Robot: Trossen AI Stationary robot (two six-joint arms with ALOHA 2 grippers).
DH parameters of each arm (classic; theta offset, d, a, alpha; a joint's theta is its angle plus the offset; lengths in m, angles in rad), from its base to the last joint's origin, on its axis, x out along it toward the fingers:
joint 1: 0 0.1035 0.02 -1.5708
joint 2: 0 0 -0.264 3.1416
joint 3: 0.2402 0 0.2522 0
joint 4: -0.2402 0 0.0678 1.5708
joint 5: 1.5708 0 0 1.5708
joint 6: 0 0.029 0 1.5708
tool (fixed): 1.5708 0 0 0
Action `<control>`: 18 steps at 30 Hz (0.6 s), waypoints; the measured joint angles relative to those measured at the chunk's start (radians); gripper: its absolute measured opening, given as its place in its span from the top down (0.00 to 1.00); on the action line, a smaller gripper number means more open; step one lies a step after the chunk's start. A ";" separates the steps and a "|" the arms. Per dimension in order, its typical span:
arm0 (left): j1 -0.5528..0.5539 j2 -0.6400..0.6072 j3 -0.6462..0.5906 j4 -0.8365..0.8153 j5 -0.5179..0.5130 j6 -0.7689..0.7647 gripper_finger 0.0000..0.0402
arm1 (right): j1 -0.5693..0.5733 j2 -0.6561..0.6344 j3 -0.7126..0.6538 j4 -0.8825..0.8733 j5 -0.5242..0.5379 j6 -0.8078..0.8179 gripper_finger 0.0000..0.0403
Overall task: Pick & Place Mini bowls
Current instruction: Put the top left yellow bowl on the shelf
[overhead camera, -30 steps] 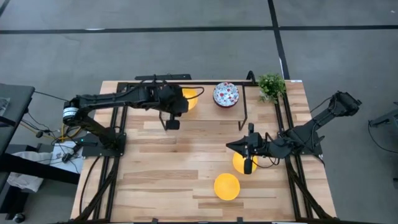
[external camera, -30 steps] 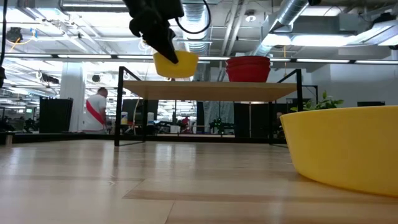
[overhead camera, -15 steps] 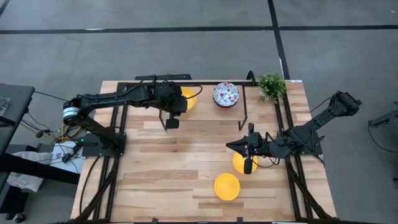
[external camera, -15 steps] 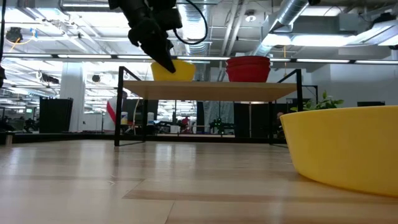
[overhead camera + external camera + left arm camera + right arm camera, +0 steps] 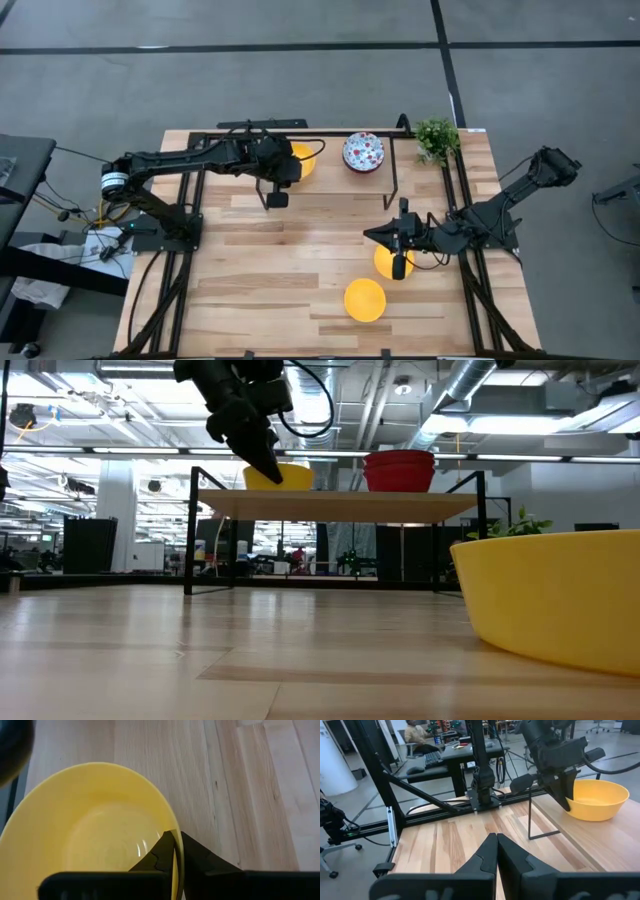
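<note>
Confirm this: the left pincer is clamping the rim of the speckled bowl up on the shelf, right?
Not quite: the left pincer is clamping the rim of a yellow bowl on the shelf, as the left wrist view shows. The speckled bowl sits beside it, untouched.

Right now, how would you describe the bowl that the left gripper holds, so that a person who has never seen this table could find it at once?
Look at the raised wooden shelf at the far edge of the table. A yellow bowl and a stack of red bowls sit on it, and the yellow bowl is the one farther from the green plant. Unlike the red-patterned stack beside it, it is plain yellow, and the left gripper is shut on its rim.
</note>
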 joint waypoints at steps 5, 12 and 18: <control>0.000 0.000 0.000 0.003 -0.003 0.000 0.94 | 0.000 0.000 0.000 0.000 0.000 0.000 1.00; 0.000 0.000 0.000 0.004 -0.004 0.000 0.84 | 0.000 0.000 0.000 0.000 0.000 0.000 1.00; 0.000 0.000 0.000 0.005 -0.026 0.000 0.74 | 0.000 0.000 0.000 -0.001 0.000 0.000 1.00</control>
